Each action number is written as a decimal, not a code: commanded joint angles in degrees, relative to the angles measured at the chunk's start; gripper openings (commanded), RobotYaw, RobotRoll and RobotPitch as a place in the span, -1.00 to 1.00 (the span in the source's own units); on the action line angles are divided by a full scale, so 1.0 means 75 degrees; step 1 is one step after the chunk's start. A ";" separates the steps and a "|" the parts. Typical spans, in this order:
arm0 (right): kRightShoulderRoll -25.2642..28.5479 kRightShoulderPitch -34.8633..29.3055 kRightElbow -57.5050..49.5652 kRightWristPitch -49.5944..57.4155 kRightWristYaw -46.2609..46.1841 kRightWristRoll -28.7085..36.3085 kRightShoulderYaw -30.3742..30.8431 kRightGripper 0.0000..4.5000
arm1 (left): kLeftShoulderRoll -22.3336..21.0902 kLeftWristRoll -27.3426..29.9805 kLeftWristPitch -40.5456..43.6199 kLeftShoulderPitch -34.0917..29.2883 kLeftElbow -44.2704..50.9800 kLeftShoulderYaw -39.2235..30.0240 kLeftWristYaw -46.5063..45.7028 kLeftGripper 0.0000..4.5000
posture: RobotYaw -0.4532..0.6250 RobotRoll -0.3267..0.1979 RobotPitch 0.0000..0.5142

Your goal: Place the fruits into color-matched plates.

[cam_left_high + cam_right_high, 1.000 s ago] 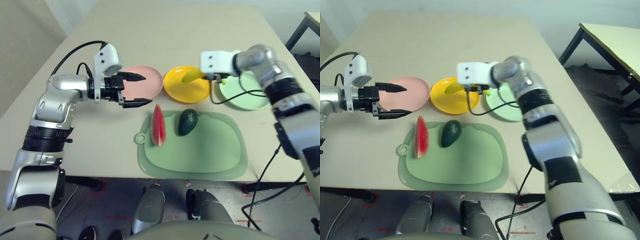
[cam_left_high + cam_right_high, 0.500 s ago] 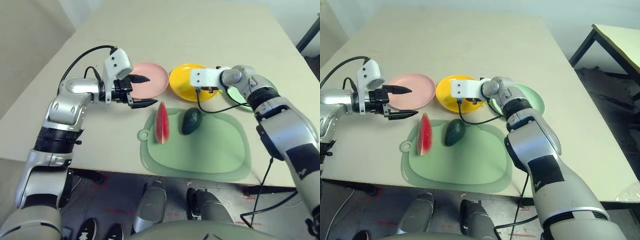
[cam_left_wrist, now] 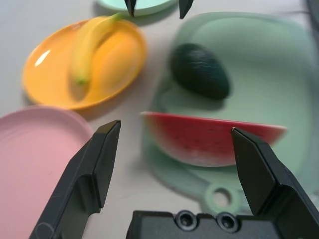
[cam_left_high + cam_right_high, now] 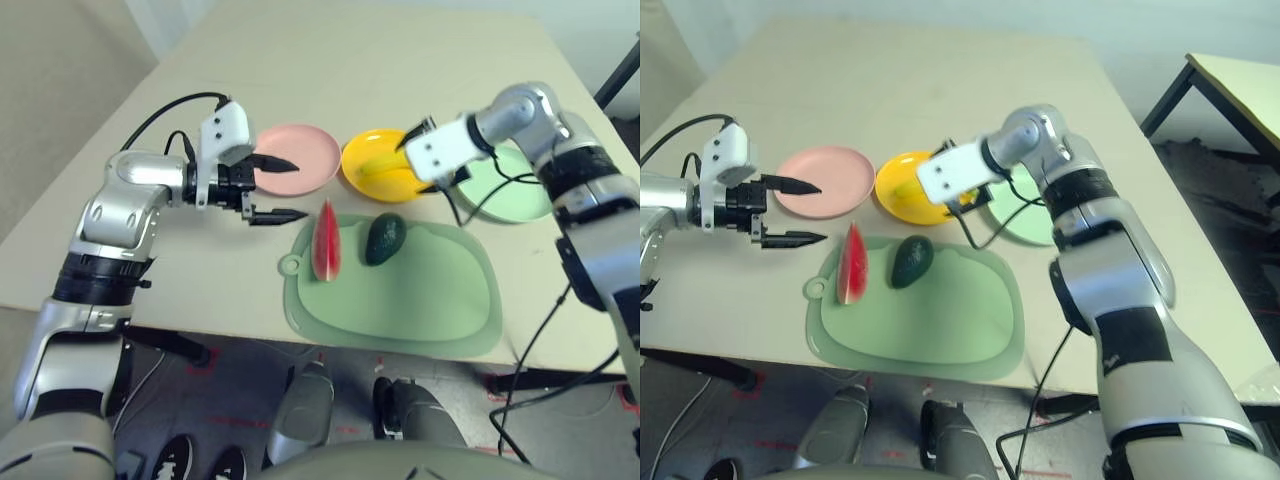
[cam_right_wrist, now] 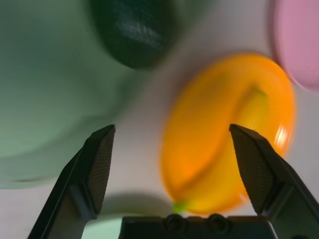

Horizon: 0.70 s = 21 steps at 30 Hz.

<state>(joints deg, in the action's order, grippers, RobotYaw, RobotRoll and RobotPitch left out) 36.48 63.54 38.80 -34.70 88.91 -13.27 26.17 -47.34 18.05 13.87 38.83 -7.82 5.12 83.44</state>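
The yellow banana lies in the yellow plate. My right gripper hovers open just above that plate's right side, holding nothing, and its fingertips also peek into the left wrist view. The red watermelon wedge and the dark green avocado lie on the green cutting mat. My left gripper is open by the pink plate's near edge, just left of the watermelon and pointing at it. Behind the right forearm sits the mint green plate.
The three plates stand in a row behind the mat. Black cables hang from both wrists, the right one looping over the mint plate. Bare tabletop stretches behind the plates and to the left of my left arm. The table's front edge runs just below the mat.
My right gripper has opened and let go of the banana, which now rests in the yellow plate; the gripper has drawn back a little. The left gripper has shifted slightly.
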 commanded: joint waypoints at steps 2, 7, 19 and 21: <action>0.0507 -0.0616 -0.2350 0.1139 0.0478 0.0922 0.0085 0.98 | -0.0023 0.0523 0.0176 0.0114 0.0126 -0.0081 0.0595 1.00 | 0.32 0.25 -0.52; 0.0233 -0.0655 -0.3010 0.1826 0.0116 0.0741 -0.0021 0.98 | -0.0066 0.0475 0.0173 0.0185 0.0131 0.0024 0.0688 1.00 | 0.31 0.25 -0.49; -0.0452 -0.0908 -0.2627 0.1907 -0.0541 0.0081 0.0435 0.98 | -0.0153 0.0291 0.0194 0.0226 0.0113 0.0080 0.0686 1.00 | 0.34 0.25 -0.48; -0.0569 -0.0888 -0.2449 0.1877 -0.0664 -0.0053 0.0517 0.98 | -0.0176 0.0300 0.0239 0.0186 0.0170 0.0043 0.0653 1.00 | 0.35 0.25 -0.48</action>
<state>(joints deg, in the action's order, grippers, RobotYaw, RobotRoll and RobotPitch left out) 32.53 57.18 19.61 -20.33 84.60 -12.49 28.74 -48.13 20.61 15.31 40.20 -7.43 5.30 88.46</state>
